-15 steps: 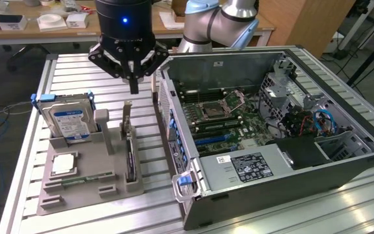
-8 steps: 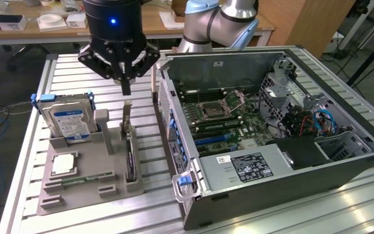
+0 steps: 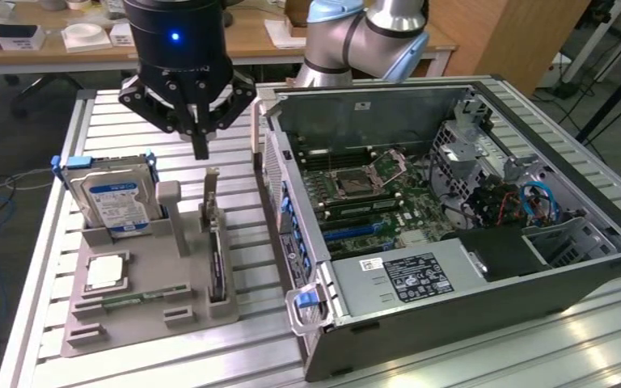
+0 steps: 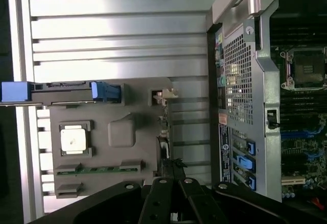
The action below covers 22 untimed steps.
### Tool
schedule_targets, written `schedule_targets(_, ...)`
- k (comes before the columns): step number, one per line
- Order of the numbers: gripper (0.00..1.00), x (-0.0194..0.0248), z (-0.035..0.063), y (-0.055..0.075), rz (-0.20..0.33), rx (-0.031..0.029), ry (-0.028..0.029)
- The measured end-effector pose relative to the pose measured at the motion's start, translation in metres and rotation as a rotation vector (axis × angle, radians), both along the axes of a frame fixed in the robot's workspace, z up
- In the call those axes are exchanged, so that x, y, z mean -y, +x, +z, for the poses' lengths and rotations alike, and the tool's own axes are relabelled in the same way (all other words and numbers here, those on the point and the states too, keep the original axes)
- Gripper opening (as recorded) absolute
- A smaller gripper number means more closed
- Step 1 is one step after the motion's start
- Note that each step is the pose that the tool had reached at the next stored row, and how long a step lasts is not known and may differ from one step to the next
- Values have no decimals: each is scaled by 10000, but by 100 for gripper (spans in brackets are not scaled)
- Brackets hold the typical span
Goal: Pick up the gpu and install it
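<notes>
- Hanging over the slatted aluminium table (image 3: 116, 113), the black gripper (image 3: 200, 152) has its fingers pressed together and carries nothing
- Its tips sit just above the silver bracket end of the gpu (image 3: 216, 250), a thin dark rectangular card, and are apart from it
- The gpu stands on its long edge in a slot of the grey plastic holder (image 3: 138, 323), on the holder's side nearest the open dark metal computer case (image 3: 419, 339)
- The case lies on its side at the exterior view's right, with its green motherboard (image 3: 397, 194) exposed
- In the same holder, a silver hard drive with a blue label (image 3: 116, 202) stands upright at the exterior view's left; a square silver processor chip (image 3: 106, 272) lies flat and a narrow green memory stick (image 3: 127, 301) stands on its long edge near it
</notes>
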<state>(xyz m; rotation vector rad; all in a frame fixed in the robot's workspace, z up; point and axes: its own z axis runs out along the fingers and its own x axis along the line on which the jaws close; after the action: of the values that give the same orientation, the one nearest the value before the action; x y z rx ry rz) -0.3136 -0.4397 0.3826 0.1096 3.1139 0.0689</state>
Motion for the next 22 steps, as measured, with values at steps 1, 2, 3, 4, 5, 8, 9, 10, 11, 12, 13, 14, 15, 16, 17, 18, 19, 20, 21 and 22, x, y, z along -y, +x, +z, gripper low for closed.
schedule_targets(1,11,1,0,-10,0,0,0)
schedule_targets(2,11,1,-1,-22,0,0,0)
schedule_targets(3,11,2,-1,-34,1,-1,0)
schedule_targets(4,11,3,-2,-62,0,-1,0)
schedule_targets(5,11,3,-2,-73,0,-1,0)
schedule_targets(8,11,3,-2,-78,0,-1,0)
schedule_targets(9,11,3,-2,-79,0,-1,0)
schedule_targets(10,11,3,-2,-79,0,0,0)
schedule_targets(11,11,3,-2,-79,0,-1,0)
schedule_targets(12,11,3,-2,-79,0,0,0)
schedule_targets(13,11,3,-2,-79,0,0,0)
schedule_targets(14,11,3,-2,-79,0,-1,0)
schedule_targets(15,11,3,-2,-79,1,0,0)
schedule_targets(16,11,3,-2,-79,0,0,0)
schedule_targets(17,11,3,-2,-79,0,-1,0)
schedule_targets(18,11,3,-2,-79,0,-1,0)
schedule_targets(19,11,3,-2,-79,0,-1,0)
schedule_targets(20,11,3,-2,-79,0,-1,0)
schedule_targets(21,17,3,-2,-79,0,-1,0)
schedule_targets(22,23,3,-2,-79,0,-1,0)
